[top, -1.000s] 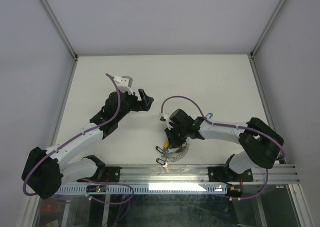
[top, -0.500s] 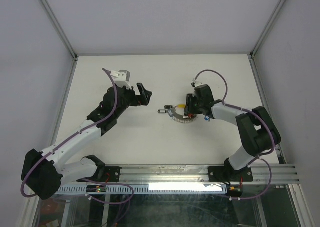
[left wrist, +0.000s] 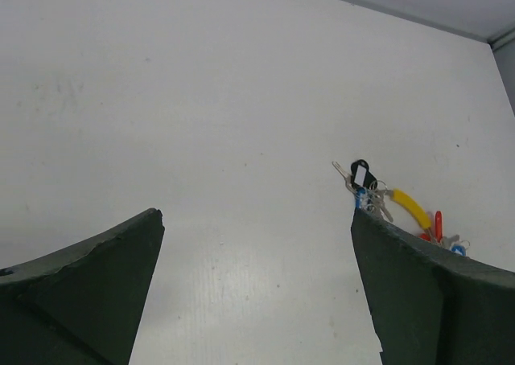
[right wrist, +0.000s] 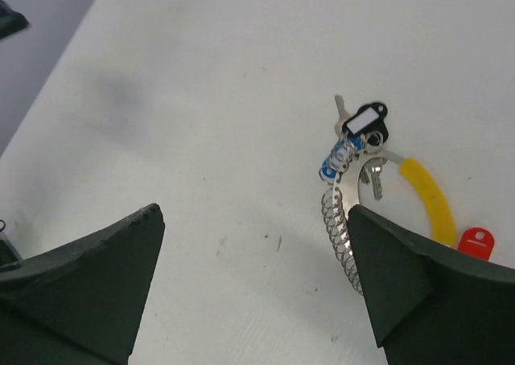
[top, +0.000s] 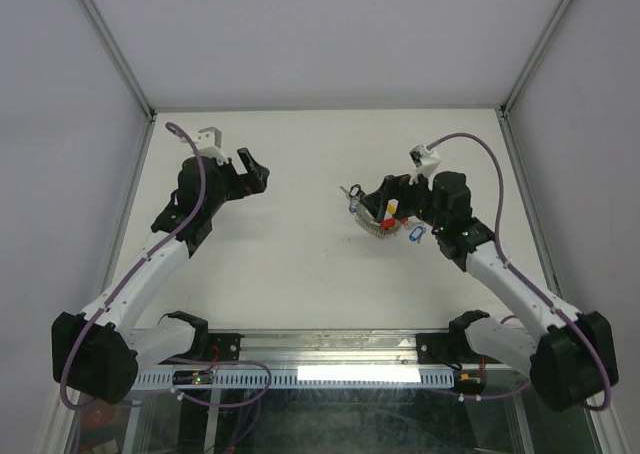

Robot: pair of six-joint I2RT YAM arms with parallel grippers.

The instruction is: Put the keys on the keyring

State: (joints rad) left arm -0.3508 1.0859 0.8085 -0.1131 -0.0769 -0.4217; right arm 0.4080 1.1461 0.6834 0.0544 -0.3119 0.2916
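Note:
The keyring [right wrist: 339, 230], a ribbed silvery coil with a yellow stretch [right wrist: 427, 193], lies flat on the white table [top: 290, 264], right of centre [top: 376, 226]. Keys hang on it: one with a black tag [right wrist: 367, 121], one with a blue tag [right wrist: 331, 169], one with a red tag [right wrist: 475, 240]. My right gripper [right wrist: 253, 211] hovers open well above it [top: 385, 202]; the coil runs under its right finger [right wrist: 418, 293], nothing between the jaws. My left gripper [left wrist: 256, 212] stands open and empty, well left of the ring [top: 255, 170]. From the left wrist the keys [left wrist: 360, 174] show far off.
Grey walls and metal frame posts [top: 110, 64] close in the table on three sides. The arms' bases and a metal rail [top: 340, 349] run along the near edge. Another blue tag [top: 413, 236] lies at the ring's right side.
The right arm carried the keyring from the near edge up to the table's right middle, then opened and let it go. The left arm shifted a little left and toward the far side.

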